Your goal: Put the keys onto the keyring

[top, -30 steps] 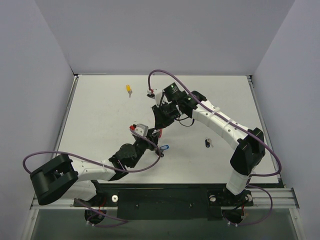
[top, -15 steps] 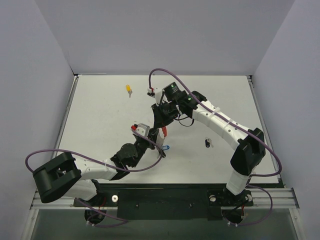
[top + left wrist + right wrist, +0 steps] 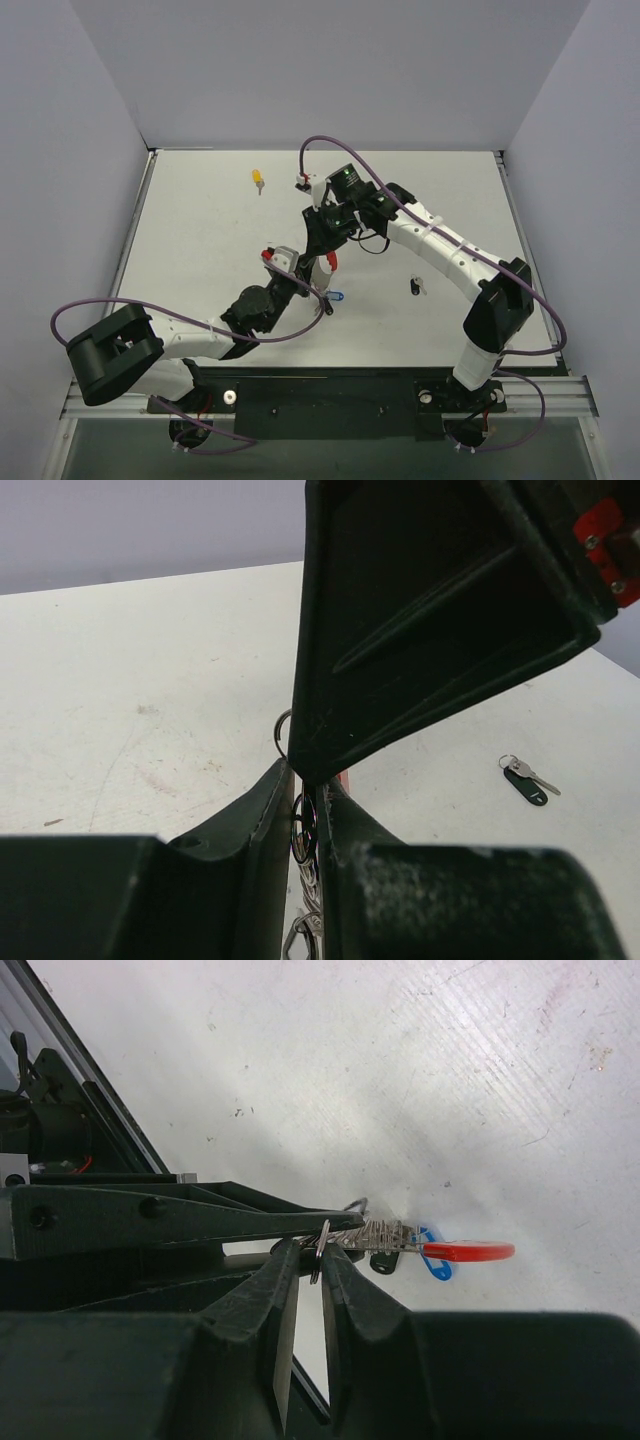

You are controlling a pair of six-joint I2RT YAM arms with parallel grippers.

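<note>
The keyring [image 3: 318, 1250], a small silvery wire ring carrying a flat red plastic tag [image 3: 465, 1252], a blue plastic piece [image 3: 432, 1263] and a pale coiled metal bit, is held up just over the middle of the pale grey surface [image 3: 200, 230], between the two arms; the tag and the blue piece stick out sideways past the fingertips; the left claw [image 3: 306, 798] is pressed together on the ring, with loops of wire filling the slit between its two dark fingers; the right claw [image 3: 311, 1250] meets it tip to tip from the far side, its fingers a sliver apart with the wire standing in the gap, and I cannot tell whether it is pinching the wire or only flanking it; one broad dark finger of the right claw fills the upper part of the left wrist view; the small silver key with a black plastic head [image 3: 416, 286] lies flat to the right of the claws, apart from them; the small key with a yellow plastic head [image 3: 258, 179] lies well apart near the far left of the surface.
</note>
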